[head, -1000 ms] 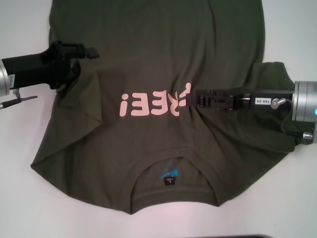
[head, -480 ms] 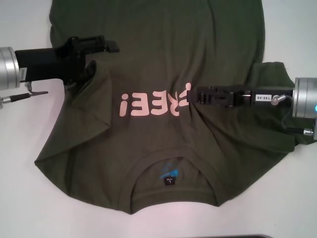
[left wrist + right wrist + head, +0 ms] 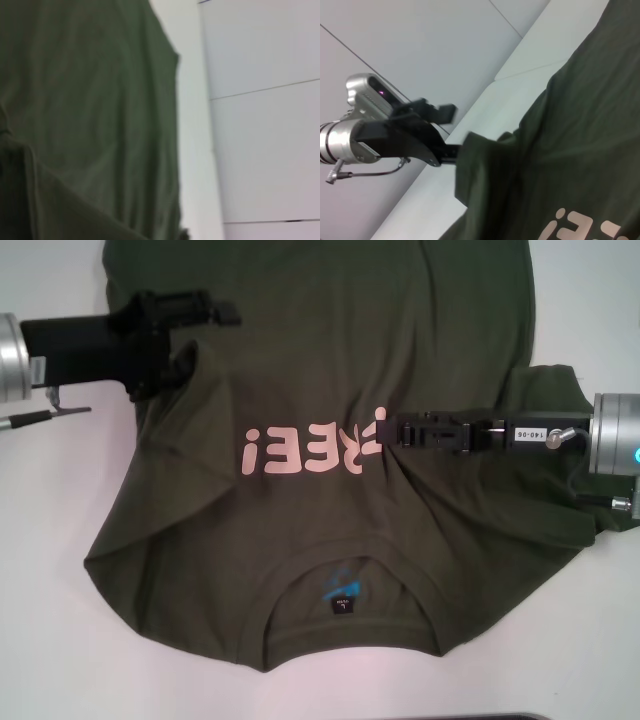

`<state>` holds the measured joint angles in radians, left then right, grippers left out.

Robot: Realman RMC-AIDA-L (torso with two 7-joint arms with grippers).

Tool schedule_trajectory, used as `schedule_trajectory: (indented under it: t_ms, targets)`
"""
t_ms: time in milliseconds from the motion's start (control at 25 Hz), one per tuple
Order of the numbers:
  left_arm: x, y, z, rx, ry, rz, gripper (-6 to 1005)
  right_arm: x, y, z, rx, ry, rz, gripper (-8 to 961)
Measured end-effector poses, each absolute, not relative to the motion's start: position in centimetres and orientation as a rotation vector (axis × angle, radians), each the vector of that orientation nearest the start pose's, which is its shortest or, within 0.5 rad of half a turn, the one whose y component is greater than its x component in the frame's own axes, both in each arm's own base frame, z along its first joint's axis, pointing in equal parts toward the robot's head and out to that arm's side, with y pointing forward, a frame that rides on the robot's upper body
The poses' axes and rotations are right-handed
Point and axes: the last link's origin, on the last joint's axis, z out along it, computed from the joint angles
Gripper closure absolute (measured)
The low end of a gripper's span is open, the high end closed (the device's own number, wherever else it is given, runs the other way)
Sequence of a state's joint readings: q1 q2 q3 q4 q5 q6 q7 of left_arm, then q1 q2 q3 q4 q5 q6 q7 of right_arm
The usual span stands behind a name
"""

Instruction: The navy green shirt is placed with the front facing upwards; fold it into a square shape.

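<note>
The navy green shirt (image 3: 330, 530) lies front up on the white table, pale pink lettering (image 3: 310, 448) mid-chest and the black neck label (image 3: 342, 602) at the near collar. My left gripper (image 3: 190, 345) is open at the shirt's left sleeve and side edge and holds that cloth raised over the body. The right wrist view shows this too, with the left gripper (image 3: 452, 140) and cloth hanging from it. My right gripper (image 3: 392, 435) is low on the chest beside the lettering, shut on bunched cloth, with creases running out from its tip. The left wrist view shows shirt cloth (image 3: 90, 110) and the white table beside it.
The white table (image 3: 50, 640) shows bare to the left, right and near side of the shirt. The shirt's right sleeve (image 3: 545, 400) lies bunched under my right arm. A dark strip (image 3: 490, 717) runs along the near edge.
My left gripper has moved inward over the shirt and a little farther away, drawing the left sleeve and side edge with it. The right gripper has stayed in place.
</note>
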<state>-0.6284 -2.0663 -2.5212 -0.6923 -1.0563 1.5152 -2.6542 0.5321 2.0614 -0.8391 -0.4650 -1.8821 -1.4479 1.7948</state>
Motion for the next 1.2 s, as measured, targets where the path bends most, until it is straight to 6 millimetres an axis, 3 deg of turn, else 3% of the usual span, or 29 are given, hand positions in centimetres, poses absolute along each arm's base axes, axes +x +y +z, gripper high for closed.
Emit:
schedule_trajectory:
  t_ms: [200,760,920,1200]
  targets:
    - [-24.7,36.7,0.8,2.117,2.293,0.711,234,27.1,31.9,-3.6,-2.591,1.405,0.784,224]
    - [-20.6,36.8,0.9,2.337,2.143,0.552,241,27.2,32.1,-3.6,-2.578,1.404,0.774,224]
    - [-20.1,37.0,1.2,2.419,2.183,0.434,243,27.4,32.3,-3.6,-2.570,1.401,0.764,224]
    - [-19.6,37.3,1.8,2.495,2.185,0.432,247,27.6,32.2,-3.6,-2.566,1.405,0.747,224]
